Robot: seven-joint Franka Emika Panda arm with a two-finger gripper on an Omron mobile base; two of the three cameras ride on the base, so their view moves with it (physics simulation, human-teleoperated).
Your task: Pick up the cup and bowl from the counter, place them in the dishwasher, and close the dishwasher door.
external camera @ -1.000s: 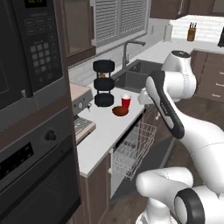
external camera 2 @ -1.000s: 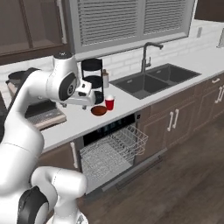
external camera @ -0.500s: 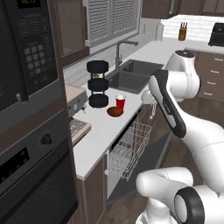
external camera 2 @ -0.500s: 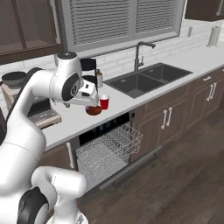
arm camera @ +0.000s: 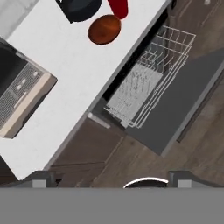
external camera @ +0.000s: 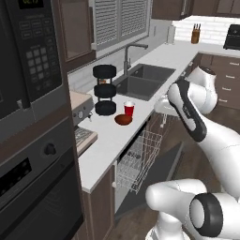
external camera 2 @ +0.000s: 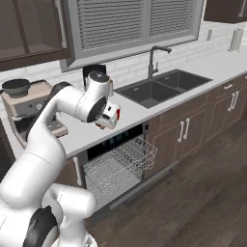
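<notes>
The fingers stand spread wide and hold nothing. They hang high above the floor, just off the table's front edge. Both base views have shifted as a whole over the last second, so the base has driven and the things have not moved. The cup and the bowl sit where they sat, side by side and about touching. The bowl lies nearer the front edge, and the cup stands just behind it, next to the stacked black discs.

Neither piece is lifted yet, so the task is likely at its first reach, with the base now set closer to the dishwasher.

The door lies dropped open and flat, and the rack is pulled out over it, right below the front edge. The table is bare between the bowl and that edge, which leaves an open approach from the front. The discs crowd the far side of the cup. The sink lies well apart.
</notes>
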